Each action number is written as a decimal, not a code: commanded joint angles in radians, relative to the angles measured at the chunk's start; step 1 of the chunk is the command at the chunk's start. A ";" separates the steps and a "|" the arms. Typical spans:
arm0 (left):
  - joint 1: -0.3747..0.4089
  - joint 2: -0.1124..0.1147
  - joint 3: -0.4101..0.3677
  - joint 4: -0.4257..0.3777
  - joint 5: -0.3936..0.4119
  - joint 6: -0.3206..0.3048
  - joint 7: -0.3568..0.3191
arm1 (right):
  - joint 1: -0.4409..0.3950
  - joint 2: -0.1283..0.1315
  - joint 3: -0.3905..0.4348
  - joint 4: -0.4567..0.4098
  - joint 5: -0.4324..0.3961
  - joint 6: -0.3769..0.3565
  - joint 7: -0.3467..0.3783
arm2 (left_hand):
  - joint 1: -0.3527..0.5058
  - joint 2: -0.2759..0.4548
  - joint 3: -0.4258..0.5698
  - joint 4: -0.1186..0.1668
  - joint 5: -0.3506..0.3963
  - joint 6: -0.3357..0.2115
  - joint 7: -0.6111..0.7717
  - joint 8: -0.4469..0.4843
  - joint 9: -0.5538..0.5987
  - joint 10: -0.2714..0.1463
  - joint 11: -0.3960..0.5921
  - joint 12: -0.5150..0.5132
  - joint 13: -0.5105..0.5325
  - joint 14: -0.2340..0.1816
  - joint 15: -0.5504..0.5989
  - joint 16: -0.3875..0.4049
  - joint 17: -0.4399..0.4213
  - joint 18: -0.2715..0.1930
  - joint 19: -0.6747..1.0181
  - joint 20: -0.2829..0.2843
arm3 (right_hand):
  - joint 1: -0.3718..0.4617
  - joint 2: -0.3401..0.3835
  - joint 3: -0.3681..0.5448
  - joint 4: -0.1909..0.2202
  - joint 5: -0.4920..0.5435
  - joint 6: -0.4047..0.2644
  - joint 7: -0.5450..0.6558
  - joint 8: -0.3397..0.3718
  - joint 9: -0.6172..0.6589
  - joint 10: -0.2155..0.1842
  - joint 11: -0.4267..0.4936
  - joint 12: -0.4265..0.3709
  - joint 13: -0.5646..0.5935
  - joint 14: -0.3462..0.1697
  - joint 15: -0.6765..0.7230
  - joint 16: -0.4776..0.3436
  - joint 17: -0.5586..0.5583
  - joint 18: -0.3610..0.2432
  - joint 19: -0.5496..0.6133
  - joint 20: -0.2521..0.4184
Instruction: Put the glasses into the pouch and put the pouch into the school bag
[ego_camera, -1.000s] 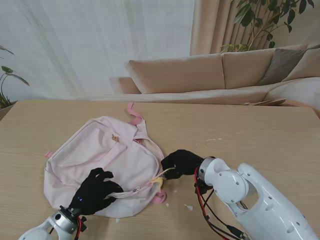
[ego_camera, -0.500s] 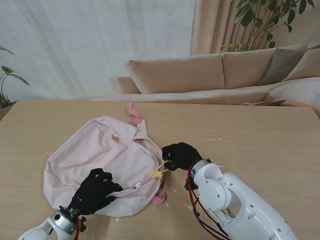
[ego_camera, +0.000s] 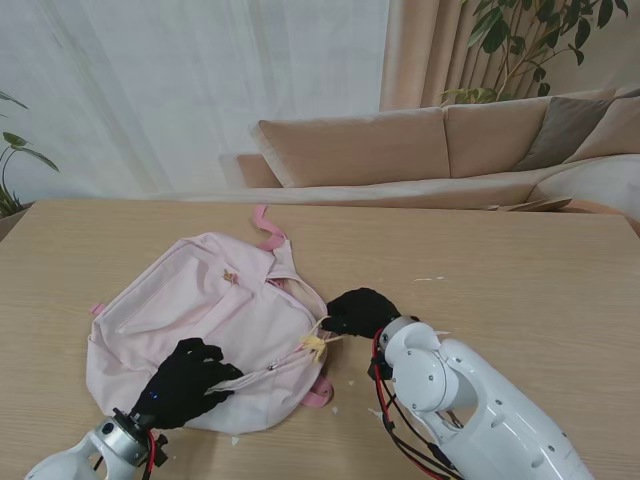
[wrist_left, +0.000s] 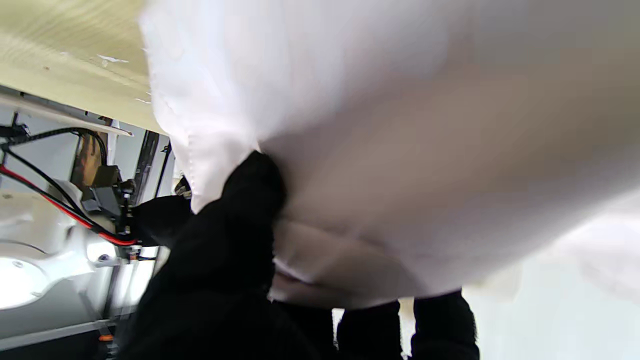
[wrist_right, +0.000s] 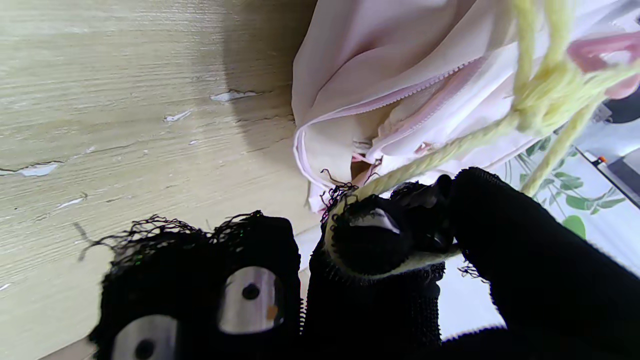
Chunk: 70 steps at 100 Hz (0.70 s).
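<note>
The pink school bag (ego_camera: 200, 310) lies flat on the wooden table (ego_camera: 520, 270), left of centre. My left hand (ego_camera: 185, 380) is part open at the bag's near edge; the left wrist view shows its black fingers (wrist_left: 235, 240) against the pale fabric (wrist_left: 375, 125). At the bag's right side, my right hand (ego_camera: 358, 312) is shut on the yellow cord (ego_camera: 318, 344) tied to the zipper pull. In the right wrist view the cord (wrist_right: 540, 95) runs taut from the fingertips (wrist_right: 400, 240) to the zipper of the bag (wrist_right: 390, 65). No glasses or pouch can be seen.
The white forearm (ego_camera: 470, 400) with red and black cables lies over the near right of the table. A pink carry strap (ego_camera: 268, 230) sticks out on the bag's far side. Small white scuffs (ego_camera: 378, 413) mark the wood. A beige sofa (ego_camera: 420, 150) stands behind the table.
My right hand has drawn the yellow cord slightly away from me and to the left, and its forearm swung in behind it. The left hand stayed part open, shifting a touch nearer.
</note>
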 joint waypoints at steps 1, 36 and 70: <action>0.049 -0.002 -0.036 -0.049 -0.018 0.000 -0.117 | -0.005 0.012 0.016 0.009 0.004 -0.020 -0.002 | -0.114 -0.021 0.167 0.027 -0.094 -0.060 0.100 -0.140 -0.170 0.011 0.024 -0.185 -0.076 -0.027 -0.083 -0.050 -0.041 -0.010 -0.107 -0.032 | -0.073 0.126 -0.032 0.008 0.098 0.008 0.057 0.022 0.109 0.054 0.133 0.032 0.029 0.013 0.062 0.020 0.043 -0.007 0.311 0.022; 0.060 -0.013 -0.094 -0.180 -0.305 0.080 -0.341 | -0.092 0.026 0.037 -0.047 -0.068 -0.161 -0.018 | -0.628 0.188 -0.022 0.077 -0.214 0.136 -0.287 -0.430 -0.419 0.062 -0.056 -0.477 -0.207 -0.036 -0.316 -0.093 -0.078 -0.032 -0.499 0.036 | -0.087 0.091 -0.014 0.030 0.114 -0.007 0.040 0.038 0.109 0.045 0.136 0.034 0.029 0.004 0.065 0.021 0.045 -0.025 0.311 0.023; -0.019 0.005 0.030 -0.213 -0.251 0.312 -0.448 | -0.186 0.044 0.041 -0.111 -0.174 -0.262 -0.025 | -0.547 0.068 0.107 0.084 -0.288 0.142 -0.290 -0.440 -0.494 0.038 -0.045 -0.472 -0.236 -0.048 -0.371 -0.088 -0.108 -0.050 -0.523 0.028 | -0.087 0.090 -0.028 0.041 0.113 -0.017 0.033 0.047 0.108 0.033 0.135 0.035 0.030 -0.012 0.067 0.022 0.047 -0.044 0.311 0.023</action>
